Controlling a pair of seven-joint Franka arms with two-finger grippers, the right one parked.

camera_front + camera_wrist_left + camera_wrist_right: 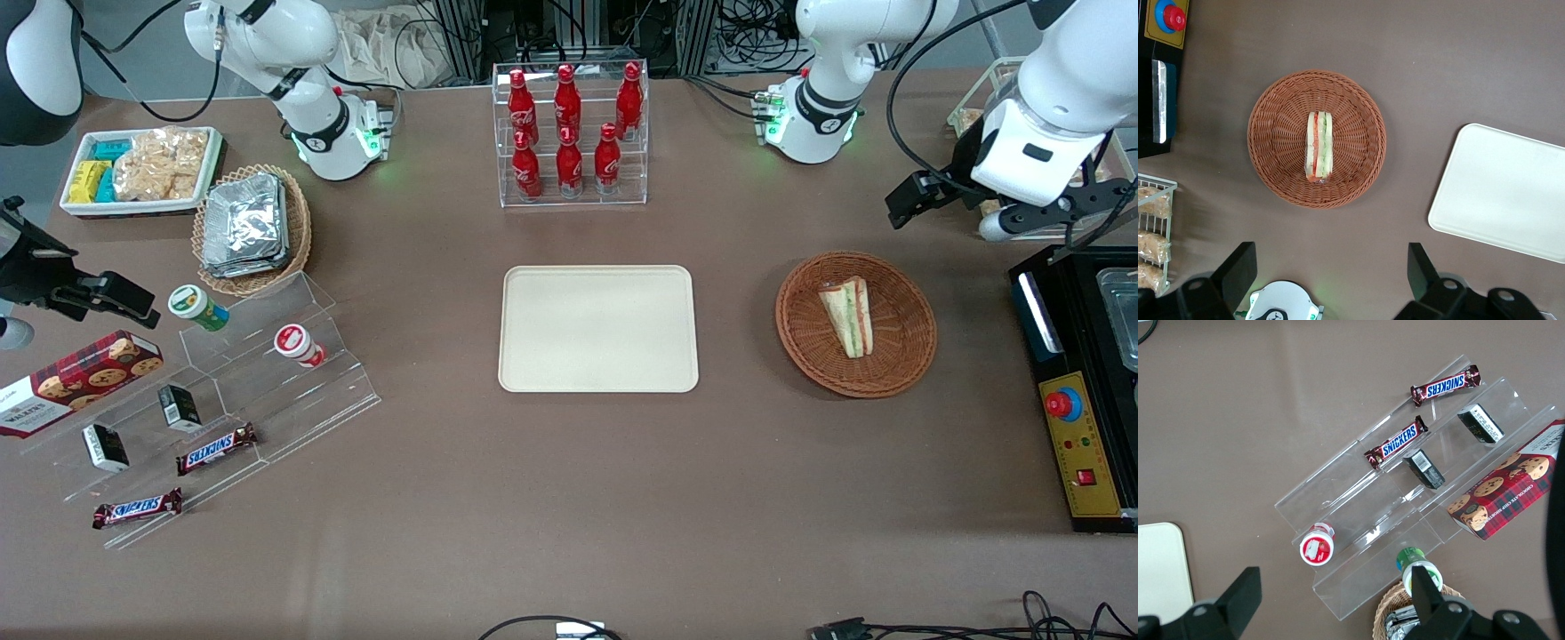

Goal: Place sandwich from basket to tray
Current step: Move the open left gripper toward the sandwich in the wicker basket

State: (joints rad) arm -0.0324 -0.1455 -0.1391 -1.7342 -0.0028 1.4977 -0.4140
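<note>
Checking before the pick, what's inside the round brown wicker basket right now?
One sandwich lies inside the basket; the weave under it is hidden. The gripper, open, hangs above the table beside the basket.

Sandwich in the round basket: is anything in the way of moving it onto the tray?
Nothing visible. The sandwich lies alone in the basket, and only bare table separates that from the tray, which holds nothing. The gripper hangs open above the table beside the basket, with nothing between it and the sandwich.

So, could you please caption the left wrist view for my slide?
Open gripper above table; triangular white-bread sandwich lies in round reddish-brown wicker basket, cream rectangular plastic tray beside it.
</note>
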